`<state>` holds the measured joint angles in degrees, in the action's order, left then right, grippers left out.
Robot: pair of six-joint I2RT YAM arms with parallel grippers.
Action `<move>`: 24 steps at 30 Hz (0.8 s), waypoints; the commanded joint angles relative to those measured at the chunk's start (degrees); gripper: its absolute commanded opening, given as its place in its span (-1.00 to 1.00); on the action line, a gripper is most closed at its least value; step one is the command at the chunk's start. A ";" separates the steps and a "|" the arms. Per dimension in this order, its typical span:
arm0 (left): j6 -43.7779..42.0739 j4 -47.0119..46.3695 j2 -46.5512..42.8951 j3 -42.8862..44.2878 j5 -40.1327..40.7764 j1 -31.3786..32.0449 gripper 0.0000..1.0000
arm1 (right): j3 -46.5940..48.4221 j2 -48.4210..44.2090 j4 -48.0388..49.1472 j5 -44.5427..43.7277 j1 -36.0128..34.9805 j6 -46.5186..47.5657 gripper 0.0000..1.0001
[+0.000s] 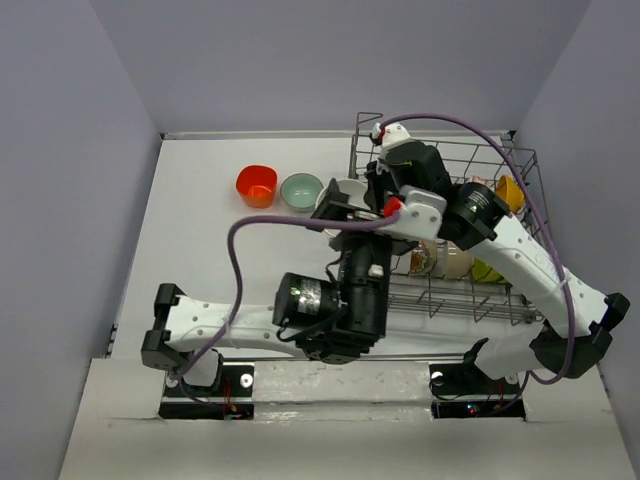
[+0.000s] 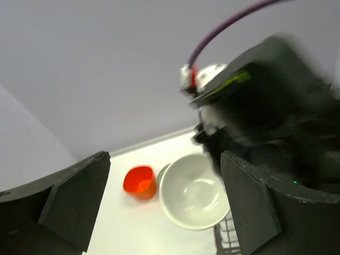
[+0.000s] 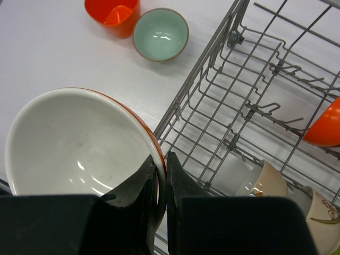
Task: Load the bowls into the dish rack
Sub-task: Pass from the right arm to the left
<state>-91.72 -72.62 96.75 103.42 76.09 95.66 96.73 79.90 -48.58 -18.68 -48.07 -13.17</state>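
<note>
Bowl (image 3: 74,143), rim pinched in the right gripper (image 3: 159,172) just left of the rack (image 3: 194,79), may slip or clip the wire wall; left gripper (image 2: 164,199) gapes wide, empty.

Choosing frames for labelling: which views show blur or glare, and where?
Left wrist: the right arm's black housing is smeared by blur; the round white glossy bowl looks sharper. Right wrist: crisp, glints in that bowl and the pale teal bowl. Top: sharp, even light.

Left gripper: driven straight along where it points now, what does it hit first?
Probably the right arm's black housing, ahead of the open left gripper and above the white bowl pinched at its rim by the right gripper. Depth is unclear.
</note>
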 commanded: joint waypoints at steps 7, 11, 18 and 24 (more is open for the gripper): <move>54.94 23.88 -27.66 -9.90 1.61 -1.17 0.97 | 2.59 -6.77 5.60 -1.10 0.35 -1.33 -0.98; 56.84 27.27 -30.74 -11.04 3.88 -1.87 0.97 | 2.76 -6.95 5.51 0.04 0.35 -1.51 -0.98; 58.50 34.99 -31.54 -10.61 9.06 -2.14 0.97 | 4.61 -7.30 5.60 7.15 0.35 -2.91 -0.98; 58.24 38.69 -31.44 -10.51 13.64 -1.18 0.97 | 4.26 -8.18 5.95 8.22 0.35 -3.00 -0.98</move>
<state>-35.29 -36.07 65.67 92.95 84.29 93.67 98.32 73.60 -47.05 -12.78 -47.72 -15.25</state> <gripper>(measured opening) 0.985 0.115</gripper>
